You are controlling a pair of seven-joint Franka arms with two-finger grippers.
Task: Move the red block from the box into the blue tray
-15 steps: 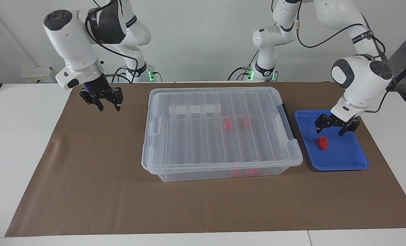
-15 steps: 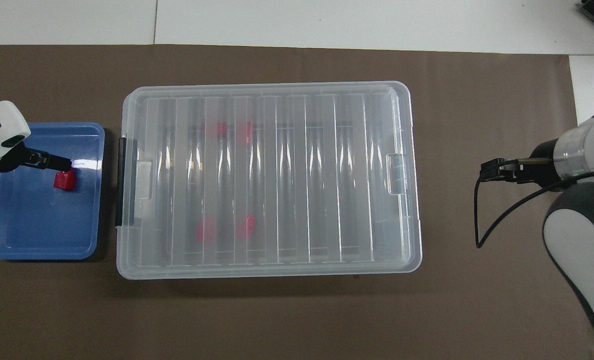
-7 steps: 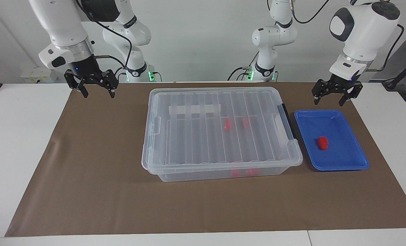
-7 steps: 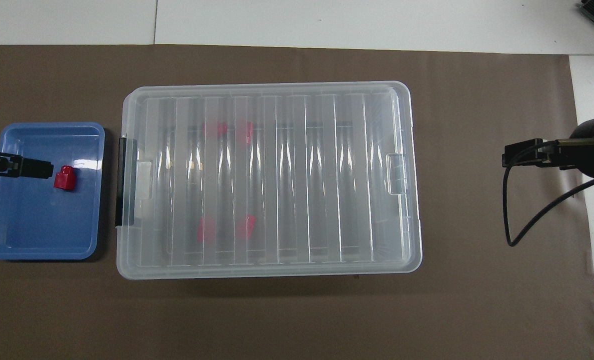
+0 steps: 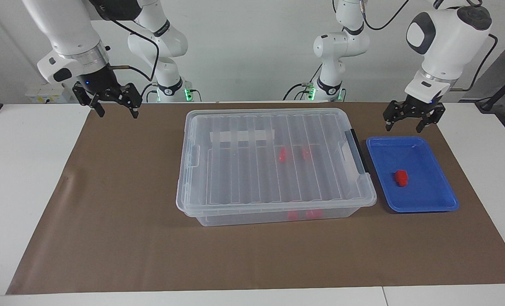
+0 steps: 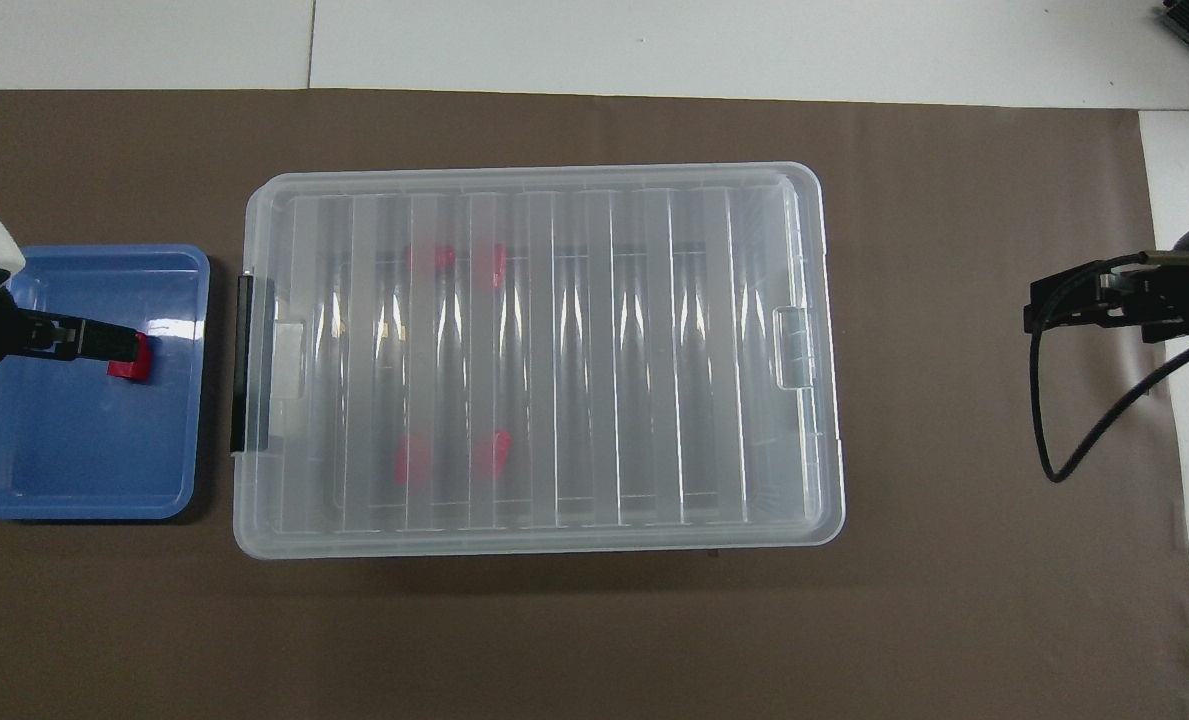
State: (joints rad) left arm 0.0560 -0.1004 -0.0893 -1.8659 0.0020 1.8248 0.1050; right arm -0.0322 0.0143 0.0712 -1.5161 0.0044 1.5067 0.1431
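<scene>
Both sets of jaws are standing spread and empty: the left gripper is hanging over the blue tray, the right gripper over the mat's other end. The red block is lying in the tray, beside the lidded box on the desk.

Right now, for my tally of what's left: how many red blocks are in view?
5. One red block lies in the blue tray. Four red blocks show blurred through the closed box: two farther from the robots, two nearer. More may be hidden.
</scene>
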